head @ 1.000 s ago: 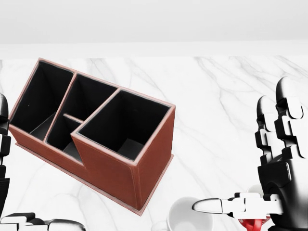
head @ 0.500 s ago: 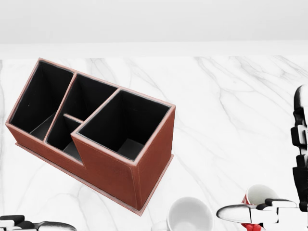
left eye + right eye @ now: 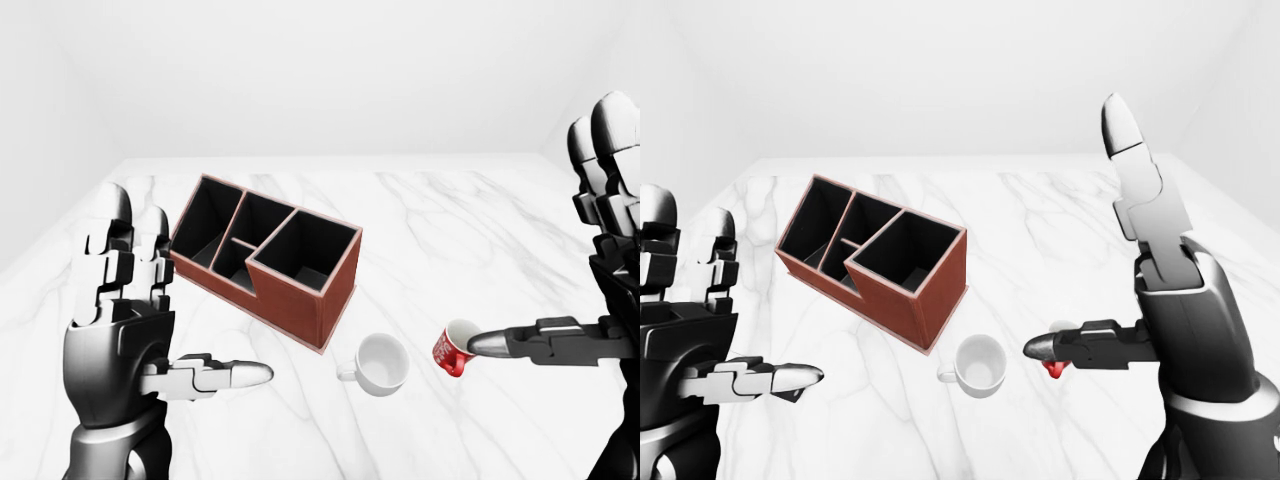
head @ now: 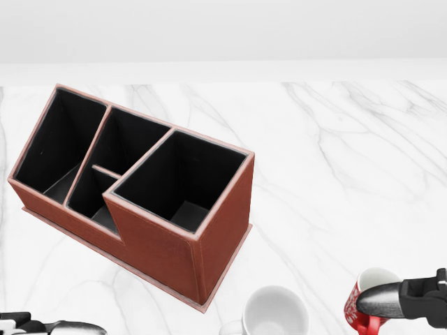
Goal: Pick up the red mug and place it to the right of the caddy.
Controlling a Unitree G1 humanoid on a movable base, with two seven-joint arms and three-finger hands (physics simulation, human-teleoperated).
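Right hand (image 3: 590, 290) has withdrawn rightward in head view; fingers spread open, thumb beside the tilted red mug (image 3: 455, 349). Left hand (image 3: 125, 335) open, empty.

White marble table (image 3: 480, 220) — caddy (image 3: 268, 256), white mug (image 3: 380, 363), red mug (image 3: 453, 350).

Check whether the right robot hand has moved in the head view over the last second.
Yes. The right robot hand dropped toward the view's bottom right, while the brown leather compartment caddy stayed fixed.

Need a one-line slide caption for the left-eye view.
Open right hand draws away from the red mug, right of a white mug and the brown caddy on the marble table; left hand open.
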